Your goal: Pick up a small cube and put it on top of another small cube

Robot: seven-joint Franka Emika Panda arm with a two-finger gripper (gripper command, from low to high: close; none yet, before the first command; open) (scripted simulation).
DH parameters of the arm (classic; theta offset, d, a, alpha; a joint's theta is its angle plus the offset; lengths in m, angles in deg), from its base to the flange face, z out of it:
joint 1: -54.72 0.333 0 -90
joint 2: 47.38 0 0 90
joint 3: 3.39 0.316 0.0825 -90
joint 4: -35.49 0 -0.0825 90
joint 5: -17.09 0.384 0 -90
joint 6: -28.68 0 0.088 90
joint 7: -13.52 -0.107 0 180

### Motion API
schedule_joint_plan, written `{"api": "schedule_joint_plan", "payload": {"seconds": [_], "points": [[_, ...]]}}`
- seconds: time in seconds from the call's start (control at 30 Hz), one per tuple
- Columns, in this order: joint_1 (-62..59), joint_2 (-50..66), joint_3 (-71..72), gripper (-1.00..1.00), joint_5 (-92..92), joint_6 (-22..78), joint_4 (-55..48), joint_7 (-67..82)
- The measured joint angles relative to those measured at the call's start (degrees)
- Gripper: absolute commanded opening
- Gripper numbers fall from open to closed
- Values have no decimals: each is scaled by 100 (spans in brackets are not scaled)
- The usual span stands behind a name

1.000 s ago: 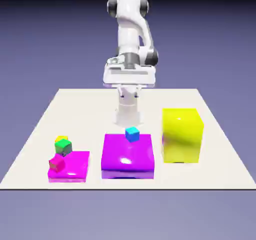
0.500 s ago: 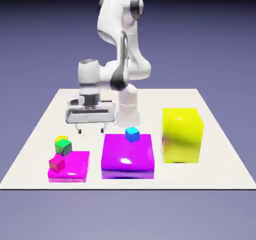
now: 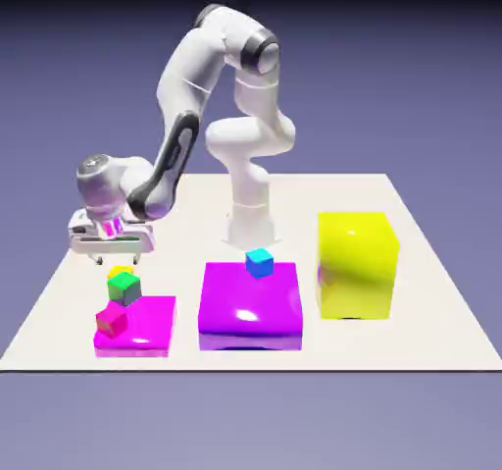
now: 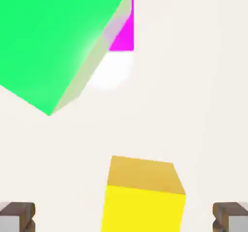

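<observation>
The small cube (image 3: 120,271), yellow on top with orange sides, sits on the table at the exterior view's left, half hidden behind a green small cube (image 3: 125,287). My gripper (image 3: 117,260) hangs open just above it, a finger on either side. In the hand view the small cube (image 4: 144,199) lies low in the middle, between the two grey fingertips (image 4: 17,215) and apart from both. The green small cube (image 4: 58,37) fills the upper left there. A red small cube (image 3: 112,319) rests on a flat magenta block (image 3: 147,326).
A big magenta block (image 3: 250,306) stands in the middle with a blue small cube (image 3: 259,262) on its back edge. A big yellow block (image 3: 357,264) stands at the exterior view's right. The flat magenta block's corner (image 4: 123,35) shows behind the green small cube.
The arm has swung from the middle of the table to the exterior view's left and come down, so the open gripper now hangs over the yellow small cube. No cube has moved.
</observation>
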Motion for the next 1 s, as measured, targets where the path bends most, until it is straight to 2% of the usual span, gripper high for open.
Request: {"api": "schedule_joint_plan", "payload": {"seconds": [0.3, 0.33, 0.4, 0.67, 1.0], "points": [[-1381, 930, 1660, 0, 1315, -757, -188, 896], [-1403, 944, 1686, -100, 1336, -769, -191, 910], [-1403, 944, 1686, -100, 1337, -766, -191, 911], [-22, 14, 26, -100, 25, -7, -3, 18], [249, -2049, 2022, -100, -1493, 867, 611, -567]]}}
